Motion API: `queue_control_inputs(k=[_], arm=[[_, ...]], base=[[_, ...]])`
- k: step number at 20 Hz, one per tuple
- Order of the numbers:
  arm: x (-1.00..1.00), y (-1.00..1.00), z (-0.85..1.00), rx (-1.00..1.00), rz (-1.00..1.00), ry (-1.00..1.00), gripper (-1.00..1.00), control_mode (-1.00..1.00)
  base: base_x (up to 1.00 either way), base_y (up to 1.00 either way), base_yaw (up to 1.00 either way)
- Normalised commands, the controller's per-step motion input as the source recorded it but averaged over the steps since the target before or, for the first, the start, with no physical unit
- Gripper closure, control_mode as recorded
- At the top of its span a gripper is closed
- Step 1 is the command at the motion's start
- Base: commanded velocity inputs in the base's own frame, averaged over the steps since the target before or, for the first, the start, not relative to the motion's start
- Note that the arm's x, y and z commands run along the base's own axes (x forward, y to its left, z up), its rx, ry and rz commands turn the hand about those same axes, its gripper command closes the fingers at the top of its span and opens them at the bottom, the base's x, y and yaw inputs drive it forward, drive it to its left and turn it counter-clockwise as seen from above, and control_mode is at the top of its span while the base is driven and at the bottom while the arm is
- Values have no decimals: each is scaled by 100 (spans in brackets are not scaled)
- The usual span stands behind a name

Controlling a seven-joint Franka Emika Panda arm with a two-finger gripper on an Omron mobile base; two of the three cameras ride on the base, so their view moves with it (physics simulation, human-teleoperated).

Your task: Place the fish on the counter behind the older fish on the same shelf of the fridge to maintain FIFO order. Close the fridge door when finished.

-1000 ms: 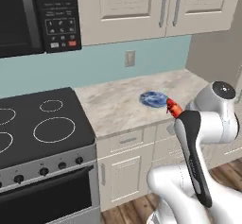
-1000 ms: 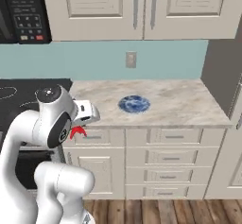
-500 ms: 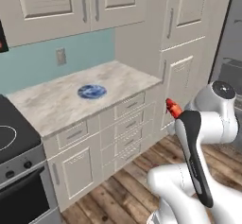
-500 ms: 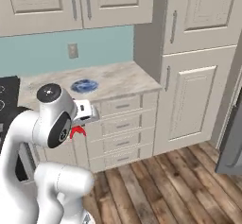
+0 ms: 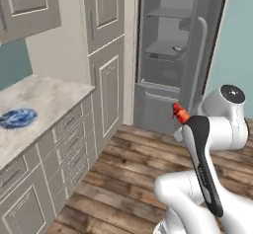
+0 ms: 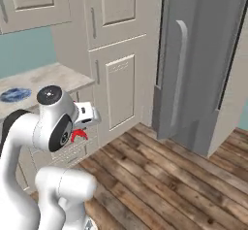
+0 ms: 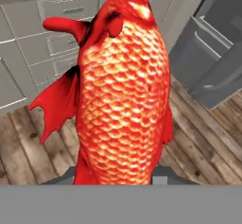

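Fish [image 7: 124, 90] is clamped in the gripper [image 7: 120, 178], jaws closed on its tail end, body sticking straight out ahead. Fridge [image 5: 170, 55] is well ahead of the gripper, door [image 6: 193, 64] open; something small sits on a middle shelf [image 5: 165, 50], too small to call the older fish. Risks: long overhang could clip the door edge or shelf lip on entry, or knock that item. Worktop [image 5: 44, 99] with blue plate [image 5: 17, 118] sits off to the gripper's left, drawers [image 5: 69, 139] below.
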Motion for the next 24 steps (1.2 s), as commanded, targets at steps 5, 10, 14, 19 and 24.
queue_control_inputs(k=[5, 10, 14, 19, 24], arm=[[0, 0, 0, 0, 0, 0, 100, 100], [0, 0, 0, 0, 0, 0, 100, 100], [0, 0, 0, 0, 0, 0, 100, 100], [0, 0, 0, 0, 0, 0, 100, 100], [0, 0, 0, 0, 0, 0, 100, 100]], base=[[27, 23, -70], [55, 65, -56], [58, 99, -36], [70, 100, -24], [92, 48, -20]])
